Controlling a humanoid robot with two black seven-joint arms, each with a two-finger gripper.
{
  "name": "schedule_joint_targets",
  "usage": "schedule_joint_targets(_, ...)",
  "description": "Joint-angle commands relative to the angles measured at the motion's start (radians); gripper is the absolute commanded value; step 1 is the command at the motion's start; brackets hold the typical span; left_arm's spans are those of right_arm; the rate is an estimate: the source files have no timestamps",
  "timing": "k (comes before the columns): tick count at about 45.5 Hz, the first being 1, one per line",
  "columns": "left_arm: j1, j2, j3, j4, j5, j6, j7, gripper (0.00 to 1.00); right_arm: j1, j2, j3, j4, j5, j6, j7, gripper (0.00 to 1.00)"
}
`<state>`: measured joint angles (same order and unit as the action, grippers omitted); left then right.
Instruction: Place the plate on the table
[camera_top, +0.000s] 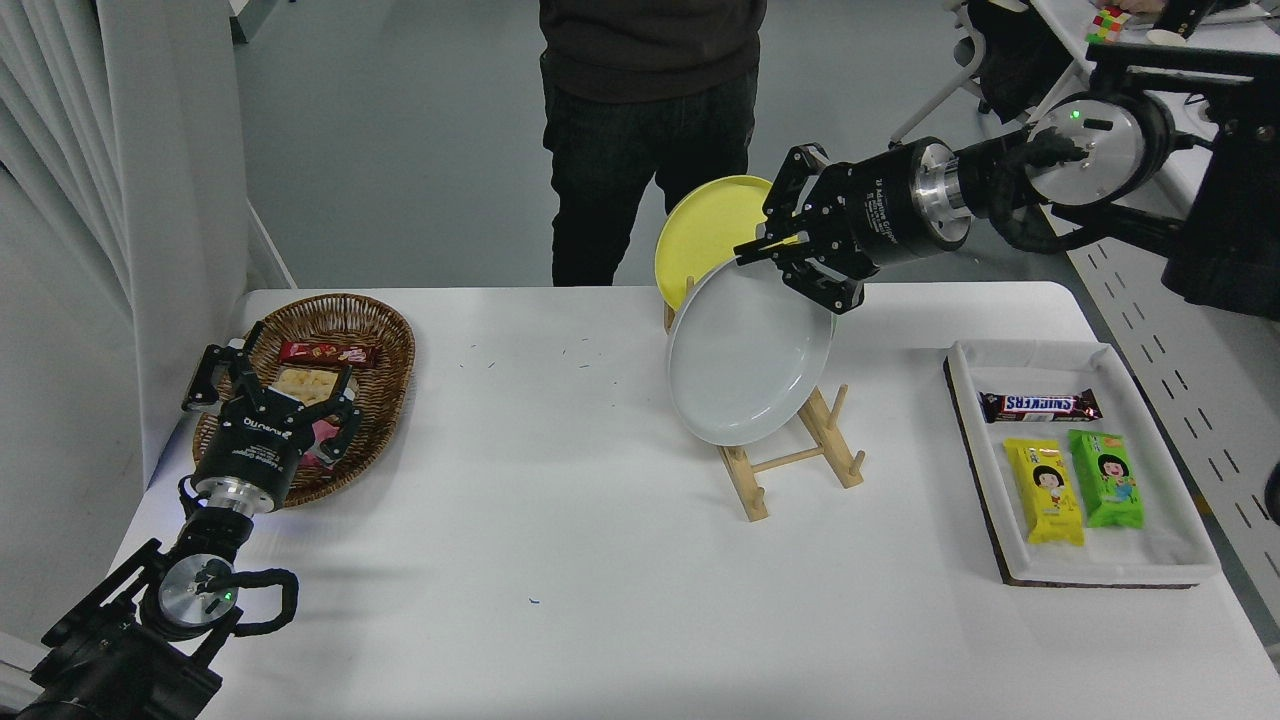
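Plate (750, 350) tilted, face toward camera, rim in right end effector (775, 255).

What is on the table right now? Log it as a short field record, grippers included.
right gripper: shut on the upper rim of the grey plate
grey plate: tilted, held in front of the wooden rack
yellow plate: upright in the rack
left gripper: parked lower left, over the wicker basket, open
tray: right side, three snack bars
table: white
person: standing at far side
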<state>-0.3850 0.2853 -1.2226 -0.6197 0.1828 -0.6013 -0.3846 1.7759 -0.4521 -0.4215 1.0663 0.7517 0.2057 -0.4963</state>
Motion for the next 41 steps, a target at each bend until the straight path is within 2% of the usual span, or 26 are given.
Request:
schedule_joint_targets(1, 0.000, 0.000, 0.000, 0.000, 0.000, 0.000, 0.001, 0.98, 0.025, 0.010, 0.015, -0.002, 0.012, -0.011, -0.085, 0.00)
schedule_joint_targets(9, 0.000, 0.000, 0.000, 0.000, 0.000, 0.000, 0.000, 0.98, 0.051, 0.010, 0.027, -0.008, 0.015, -0.031, -0.146, 0.00)
schedule_joint_targets(19, 0.000, 0.000, 0.000, 0.000, 0.000, 0.000, 0.001, 0.98, 0.054, 0.033, 0.038, -0.006, 0.014, -0.058, -0.162, 0.00)
schedule_joint_targets(26, 0.000, 0.000, 0.000, 0.000, 0.000, 0.000, 0.000, 0.98, 0.053, 0.090, 0.055, -0.003, 0.015, -0.232, -0.169, 0.00)
schedule_joint_targets(30, 0.000, 0.000, 0.000, 0.000, 0.000, 0.000, 0.000, 0.98, 0.039, 0.156, 0.108, -0.003, 0.014, -0.405, -0.169, 0.00)
schedule_joint_targets(35, -0.002, 0.000, 0.000, 0.000, 0.000, 0.000, 0.000, 0.98, 0.030, 0.194, 0.148, -0.006, 0.015, -0.492, -0.173, 0.00)
schedule_joint_targets(41, 0.000, 0.000, 0.000, 0.000, 0.000, 0.000, 0.000, 0.98, 0.011, 0.213, 0.196, -0.014, 0.015, -0.531, -0.269, 0.00)
